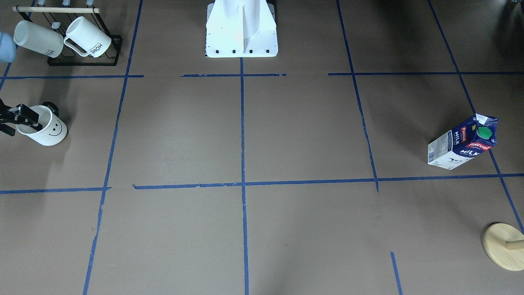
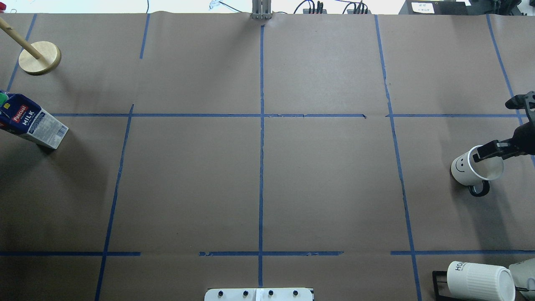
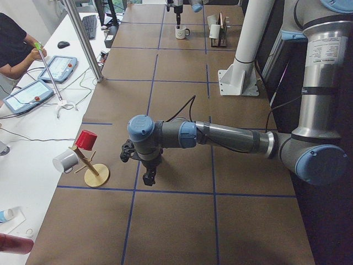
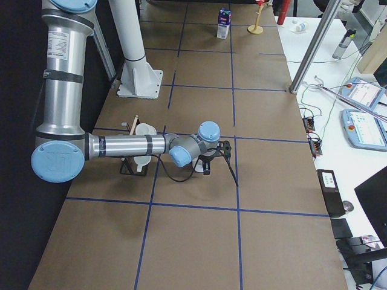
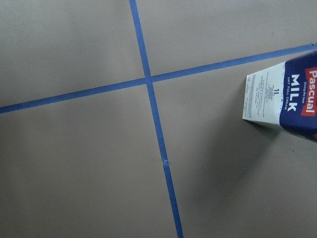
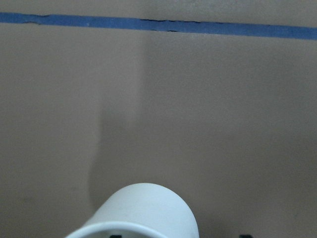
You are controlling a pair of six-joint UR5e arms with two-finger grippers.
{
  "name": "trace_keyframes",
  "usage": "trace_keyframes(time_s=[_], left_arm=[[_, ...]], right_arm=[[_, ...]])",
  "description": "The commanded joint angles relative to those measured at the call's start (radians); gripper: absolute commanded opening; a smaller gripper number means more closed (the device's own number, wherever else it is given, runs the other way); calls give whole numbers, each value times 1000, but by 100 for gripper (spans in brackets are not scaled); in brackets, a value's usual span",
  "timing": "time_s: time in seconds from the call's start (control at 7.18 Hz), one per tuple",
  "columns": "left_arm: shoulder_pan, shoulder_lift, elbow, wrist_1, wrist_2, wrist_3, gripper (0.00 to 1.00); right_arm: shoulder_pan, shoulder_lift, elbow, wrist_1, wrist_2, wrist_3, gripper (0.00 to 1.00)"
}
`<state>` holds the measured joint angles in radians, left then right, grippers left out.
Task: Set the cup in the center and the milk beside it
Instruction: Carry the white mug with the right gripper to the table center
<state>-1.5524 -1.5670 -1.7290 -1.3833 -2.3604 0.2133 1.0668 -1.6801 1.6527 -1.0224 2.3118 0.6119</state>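
Well right of the center (image 2: 261, 115), the cup (image 2: 462, 172), upright, smiley turned toward the center. At its rim the right gripper (image 2: 494, 130), jaws spread, one finger over the mouth, the other outside, not clamped. Well left of the center, the milk (image 2: 31, 123), upright. On that same side the left gripper (image 3: 149, 178), open. Farther out, beyond the cup, a rack (image 1: 82, 63) with two mugs (image 1: 39, 39). Beyond the milk, a stand (image 2: 39, 58).
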Motion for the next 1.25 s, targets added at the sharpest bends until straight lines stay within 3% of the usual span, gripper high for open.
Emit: trace_keyframes(time_s=[0.0, 0.28, 0.56, 0.7, 0.98, 1.11], left_arm=[[0, 1, -7, 1, -2, 0, 100], [0, 9, -26, 3, -2, 0, 100], [0, 18, -30, 3, -2, 0, 100], [0, 22, -35, 1, -2, 1, 100], [0, 22, -35, 1, -2, 1, 100], [0, 22, -35, 1, -2, 1, 100]], right_arm=[[-4, 0, 5, -1, -3, -8, 1], [-16, 35, 83, -28, 8, 9, 0], [-143, 234, 212, -247, -17, 252, 0], [-256, 337, 213, -274, -82, 384, 0], [-358, 618, 138, -512, -223, 517, 0], [-376, 763, -7, -524, -285, 611, 0]])
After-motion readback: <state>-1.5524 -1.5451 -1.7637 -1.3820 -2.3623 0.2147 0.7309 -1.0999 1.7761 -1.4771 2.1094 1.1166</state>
